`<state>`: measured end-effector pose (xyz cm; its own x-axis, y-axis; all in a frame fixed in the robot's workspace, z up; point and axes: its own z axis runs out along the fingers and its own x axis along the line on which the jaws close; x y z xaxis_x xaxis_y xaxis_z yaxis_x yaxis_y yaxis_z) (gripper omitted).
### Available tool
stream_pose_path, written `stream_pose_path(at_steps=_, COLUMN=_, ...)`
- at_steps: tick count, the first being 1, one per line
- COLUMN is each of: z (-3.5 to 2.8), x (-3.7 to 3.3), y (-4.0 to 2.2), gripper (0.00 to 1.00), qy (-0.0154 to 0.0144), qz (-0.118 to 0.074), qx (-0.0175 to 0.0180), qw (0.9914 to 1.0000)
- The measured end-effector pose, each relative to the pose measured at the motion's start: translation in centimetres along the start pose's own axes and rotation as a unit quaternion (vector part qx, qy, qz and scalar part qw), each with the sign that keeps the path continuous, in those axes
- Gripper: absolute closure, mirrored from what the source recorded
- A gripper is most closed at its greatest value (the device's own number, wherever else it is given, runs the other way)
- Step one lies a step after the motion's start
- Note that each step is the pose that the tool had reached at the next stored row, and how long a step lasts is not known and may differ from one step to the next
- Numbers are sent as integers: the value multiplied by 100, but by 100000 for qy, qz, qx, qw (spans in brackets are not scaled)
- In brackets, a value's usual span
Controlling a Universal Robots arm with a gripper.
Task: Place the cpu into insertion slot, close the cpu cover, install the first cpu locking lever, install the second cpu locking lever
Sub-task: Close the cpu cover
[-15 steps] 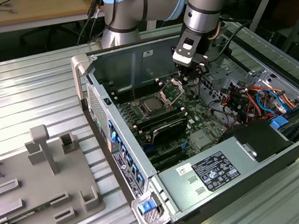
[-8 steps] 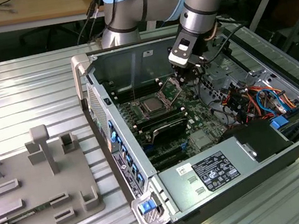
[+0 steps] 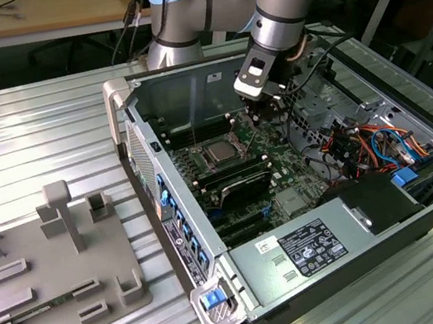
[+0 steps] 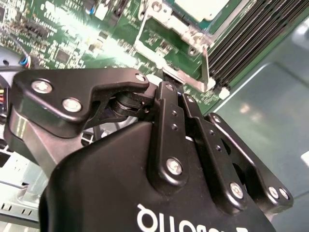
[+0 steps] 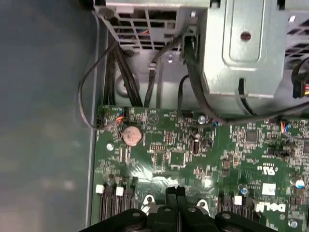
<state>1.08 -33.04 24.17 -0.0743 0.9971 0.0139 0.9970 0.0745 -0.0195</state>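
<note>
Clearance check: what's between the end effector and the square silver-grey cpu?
In the second wrist view, the silvery metal cpu cover frame and a thin upright silvery lever lie between the black end effector and the cpu, over green circuit board.

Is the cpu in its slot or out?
In. The small silver-grey square cpu lies flat within the silvery-rimmed insertion slot.
</note>
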Motion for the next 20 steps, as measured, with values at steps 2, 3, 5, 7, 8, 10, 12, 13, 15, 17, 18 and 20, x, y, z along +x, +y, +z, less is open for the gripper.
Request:
stream_pose_path(at_steps=2, z=1, x=6, y=-48, gripper=89, qy=2, qz=4, qx=2, qw=100000)
stream_pose_path(at_steps=3, z=7, x=25, y=-176, gripper=89, qy=-3, qz=2, qx=1, qw=100000)
stream_pose_path(at_steps=5, z=18, x=31, y=-246, gripper=89, qy=3, qz=6, qx=-3, qw=100000)
stream_pose_path(at_steps=7, z=18, x=32, y=-265, gripper=89, qy=0, qz=2, qx=0, qw=100000)
stream_pose_path(at_steps=8, z=18, x=33, y=-284, gripper=89, qy=-2, qz=-1, qx=1, qw=100000)
stream_pose_path(at_steps=10, z=18, x=33, y=-284, gripper=89, qy=0, qz=0, qx=1, qw=100000)
stream_pose_path(at_steps=12, z=19, x=33, y=-284, gripper=89, qy=1, qz=1, qx=-1, qw=100000)
stream_pose_path(at_steps=13, z=19, x=33, y=-284, gripper=89, qy=-1, qz=2, qx=-2, qw=100000)
stream_pose_path(at_steps=15, z=18, x=33, y=-285, gripper=89, qy=-2, qz=2, qx=0, qw=100000)
stream_pose_path(at_steps=17, z=19, x=34, y=-288, gripper=89, qy=-1, qz=10, qx=0, qw=100000)
stream_pose_path(at_steps=18, z=19, x=34, y=-292, gripper=89, qy=0, qz=16, qx=-2, qw=100000)
stream_pose_path(at_steps=20, z=19, x=35, y=-313, gripper=89, qy=0, qz=4, qx=-1, qw=100000)
